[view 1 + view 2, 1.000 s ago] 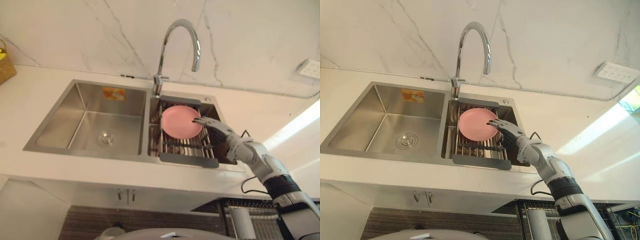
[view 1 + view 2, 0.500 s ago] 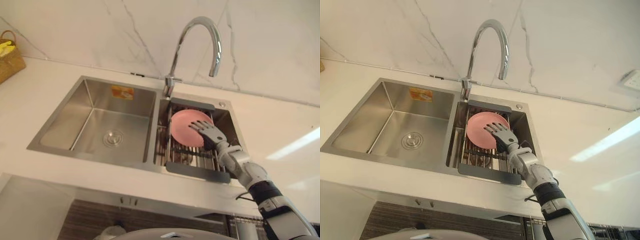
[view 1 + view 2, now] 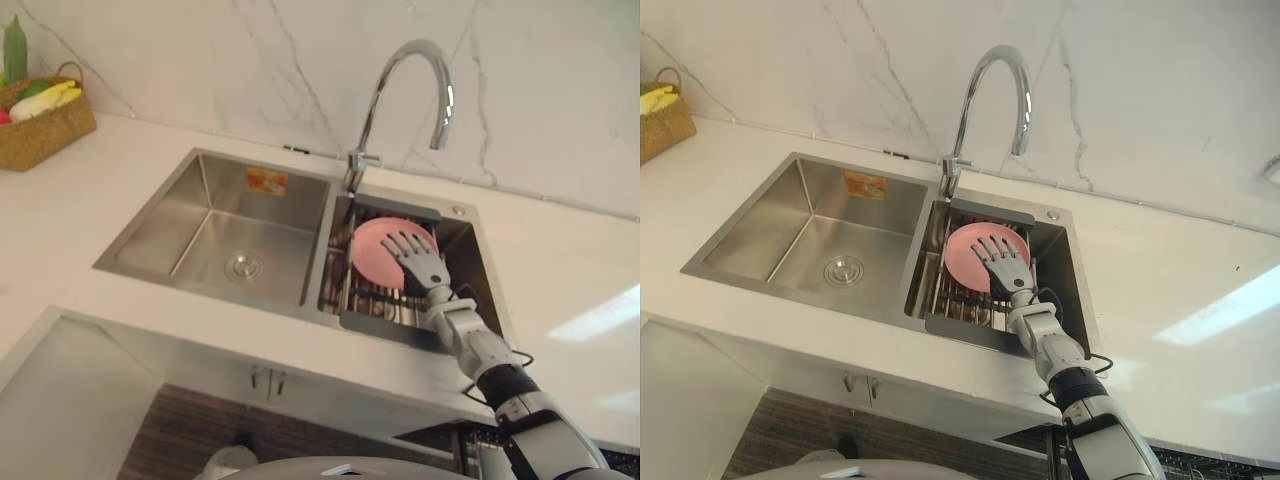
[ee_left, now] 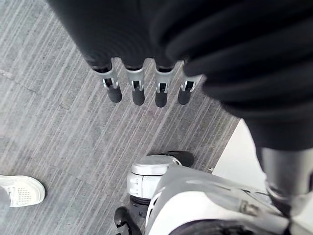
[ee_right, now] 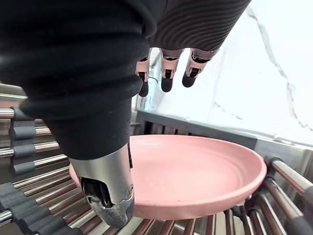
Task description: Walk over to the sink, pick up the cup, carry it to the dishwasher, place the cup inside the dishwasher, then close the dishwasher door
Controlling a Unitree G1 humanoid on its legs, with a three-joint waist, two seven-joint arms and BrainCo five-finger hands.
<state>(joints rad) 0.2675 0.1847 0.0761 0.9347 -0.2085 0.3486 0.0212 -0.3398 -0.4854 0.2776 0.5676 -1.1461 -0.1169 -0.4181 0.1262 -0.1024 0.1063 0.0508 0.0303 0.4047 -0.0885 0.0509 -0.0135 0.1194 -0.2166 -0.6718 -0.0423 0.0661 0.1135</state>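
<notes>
While you look down at the white counter (image 3: 560,270), one steel sink (image 3: 170,215) with two basins lies set into it, and one curved tap (image 3: 358,162) rises at the back between them. One round drain (image 3: 243,265) and one orange sticker (image 3: 265,181) show in the left basin. One ribbed drying rack (image 3: 385,325) sits in the right basin, and on it rests one pink plate (image 3: 368,250), lying about flat. This plate is the single dish in the sink. Your right hand (image 3: 420,265) reaches in from the right and hangs over the near side of the plate, its fingers straight and spread wide, closed on nothing. In the right wrist view its thumb (image 5: 110,196) points down just in front of the plate's near rim, and you cannot tell whether it touches. Your left hand (image 4: 138,90) hangs low over a grey striped floor (image 4: 58,122), its fingers straight and side by side, holding nothing. One white shoe (image 4: 19,191) of a person stands on that floor, well apart from the hand. At the far left of the counter stands one woven basket (image 3: 40,130) holding produce.
</notes>
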